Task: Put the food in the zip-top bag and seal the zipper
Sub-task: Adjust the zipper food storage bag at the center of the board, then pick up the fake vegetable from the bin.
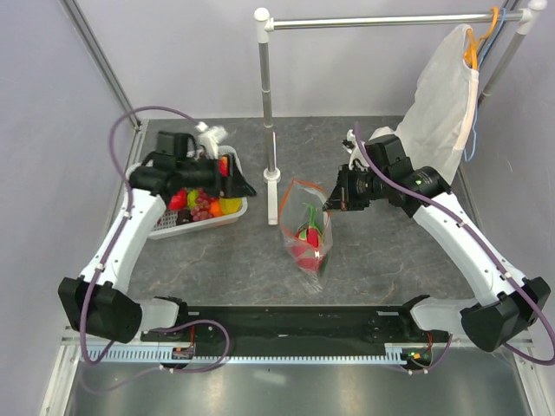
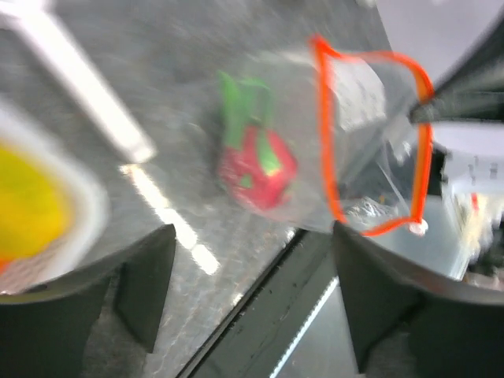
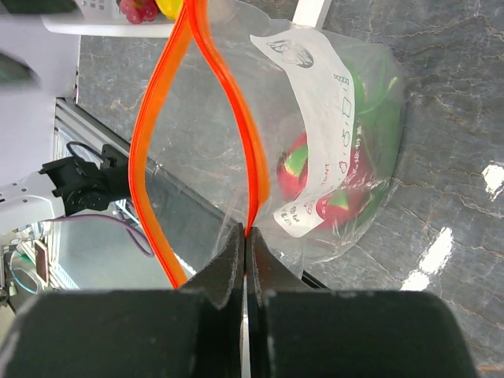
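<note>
The clear zip-top bag [image 1: 303,232] stands in the middle of the table, its mouth open. Red and green food [image 1: 308,236] lies inside it. My right gripper [image 1: 332,199] is shut on the orange-red zipper strip [image 3: 250,157] of the bag [image 3: 346,102] and holds the mouth up. The food [image 3: 298,167] shows behind the white label. My left gripper [image 1: 238,180] is open and empty, just right of the white basket [image 1: 236,213] of food [image 1: 201,204]. In the left wrist view the gripper [image 2: 252,291] faces the bag's open mouth [image 2: 327,134], with red food [image 2: 256,167] inside and a small slider [image 2: 416,227].
A white clothes rack post [image 1: 267,95] on a white base [image 1: 274,198] stands just behind the bag. A white garment cover [image 1: 447,95] hangs at the back right. The basket also shows in the right wrist view [image 3: 94,28]. A black rail [image 1: 295,325] runs along the near edge.
</note>
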You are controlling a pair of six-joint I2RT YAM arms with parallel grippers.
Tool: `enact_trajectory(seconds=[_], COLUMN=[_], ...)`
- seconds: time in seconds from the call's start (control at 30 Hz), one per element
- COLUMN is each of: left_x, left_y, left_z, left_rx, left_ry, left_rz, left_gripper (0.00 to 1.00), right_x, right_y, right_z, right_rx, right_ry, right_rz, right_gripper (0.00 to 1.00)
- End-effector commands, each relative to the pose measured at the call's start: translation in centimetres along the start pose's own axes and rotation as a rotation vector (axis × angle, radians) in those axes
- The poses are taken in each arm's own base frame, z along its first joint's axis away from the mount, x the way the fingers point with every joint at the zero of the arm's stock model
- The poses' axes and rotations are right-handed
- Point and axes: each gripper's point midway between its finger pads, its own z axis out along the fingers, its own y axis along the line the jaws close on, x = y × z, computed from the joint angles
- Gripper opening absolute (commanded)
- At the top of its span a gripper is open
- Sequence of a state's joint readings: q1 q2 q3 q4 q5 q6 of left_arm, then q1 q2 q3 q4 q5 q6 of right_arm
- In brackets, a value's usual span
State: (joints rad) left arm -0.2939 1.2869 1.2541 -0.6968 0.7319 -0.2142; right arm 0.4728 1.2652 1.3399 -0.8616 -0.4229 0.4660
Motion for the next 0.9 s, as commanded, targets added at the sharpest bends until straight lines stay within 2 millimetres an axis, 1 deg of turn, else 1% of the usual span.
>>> enact_trajectory(seconds=[0.0, 0.03, 0.07, 0.1, 0.13, 0.17, 0.2, 0.23, 0.27, 0.3, 0.33, 0.37, 0.4, 0.43, 0.47, 0.5, 0.53, 0.57, 0.6, 0.63, 0.67, 0.7, 0.73, 0.77, 0.8, 0.87], left_x=[-4.0, -3.9, -4.1, -4.2, -4.0, -3.9, -3.7, -3.5, -3.1, -2.5, -2.3, -2.4, -2.3, -1.9, -1.7, -2.4, -2.0, -2.0, -2.9, -2.4, -2.4, -3.0, -3.0, -2.5, -3.0, -2.4], left_y=[2.6, 3.8, 5.6, 7.7, 9.2, 11.1, 13.8, 15.5, 17.7, 19.8, 21.2, 23.2, 24.5, 25.9, 27.1, 27.8, 29.2, 30.1, 30.9, 32.2, 33.1, 33.8, 34.3, 35.4, 35.7, 36.8], left_z=[-7.3, -8.5, -9.8, -11.6, -12.6, -13.6, -14.8, -15.3, -16.2, -15.9, -16.1, -16.9, -17.1, -16.7, -16.8, -16.9, -16.4, -16.6, -17.0, -16.4, -16.7, -16.8, -16.7, -16.2, -16.2, -15.6], left_rx=[-0.119, -0.179, -0.261, -0.328, -0.372, -0.44, -0.507, -0.552, -0.63, -0.65, -0.685, -0.772, -0.801, -0.811, -0.843, -0.858, -0.859, -0.888, -0.918, -0.921, -0.953, -0.97, -0.976, -0.976, -0.98, -0.977], left_ry=[-0.162, -0.157, -0.168, -0.189, -0.174, -0.168, -0.163, -0.139, -0.108, -0.064, -0.035, -0.021, -0.017, 0.007, 0.018, -0.001, 0.02, 0.026, -0.001, 0.019, 0.025, 0.016, 0.021, 0.043, 0.035, 0.055], left_rz=[0.088, 0.139, 0.152, 0.14, 0.188, 0.18, 0.136, 0.132, 0.109, 0.081, 0.091, 0.095, 0.081, 0.058, 0.04, 0.04, 0.016, 0.006, -0.004, -0.028, -0.045, -0.06, -0.069, -0.095, -0.096, -0.125], left_gripper=[0.93, 0.96, 1.0, 1.0, 1.0, 1.0, 1.0, 0.99, 0.95, 0.93, 0.91, 0.89, 0.88, 0.88, 0.86, 0.84, 0.79, 0.77, 0.76, 0.72, 0.7, 0.69, 0.68, 0.67, 0.67, 0.67], right_x=[-0.9, -0.9, -0.9, -0.9, -0.9, -0.9, -0.9, -0.9, -1.0, -1.0, -0.9, -0.9, -1.0, -1.0, -1.0, -1.1, -1.1, -1.0, -1.0, -0.9, -0.9, -0.8, -0.7, -0.6, -0.6, -0.6], right_y=[-0.1, -0.1, -0.1, -0.1, -0.1, -0.1, -0.1, -0.1, 0.0, -0.1, -0.1, -0.1, -0.1, 0.0, 0.0, 0.0, 0.0, 0.0, 0.0, 0.0, 0.0, 0.0, 0.0, -0.1, -0.1, -0.2], right_z=[0.0, 0.0, 0.0, 0.0, 0.0, 0.0, 0.0, 0.1, 0.1, 0.1, 0.2, 0.2, 0.3, 0.3, 0.3, 0.3, 0.3, 0.3, 0.3, 0.3, 0.3, 0.3, 0.3, 0.4, 0.4, 0.4], right_rx=[0.004, 0.004, 0.003, 0.005, 0.004, 0.005, 0.003, 0.002, -0.001, 0.001, 0.001, 0.0, -0.001, -0.002, -0.003, -0.003, -0.002, -0.005, -0.004, -0.004, -0.006, -0.005, -0.006, -0.003, -0.005, -0.001], right_ry=[-0.042, -0.043, -0.043, -0.045, -0.046, -0.045, -0.045, -0.045, -0.045, -0.045, -0.041, -0.041, -0.042, -0.041, -0.041, -0.041, -0.041, -0.04, -0.039, -0.037, -0.036, -0.033, -0.032, -0.03, -0.028, -0.029], right_rz=[-0.017, -0.016, -0.016, -0.017, -0.015, -0.012, -0.01, -0.01, -0.009, -0.007, -0.007, -0.006, -0.005, -0.002, -0.002, -0.003, 0.0, 0.0, 0.0, 0.001, -0.001, 0.004, 0.006, 0.006, 0.005, 0.006], right_gripper=[0.0, 0.0, 0.0, 0.0, 0.0, 0.0, 0.0, 0.0, 0.0, 0.0, 0.0, 0.0, 0.0, 0.0, 0.0, 0.0, 0.0, 0.0, 0.0, 0.0, 0.0, 0.0, 0.0, 0.0, 0.0, 0.0])
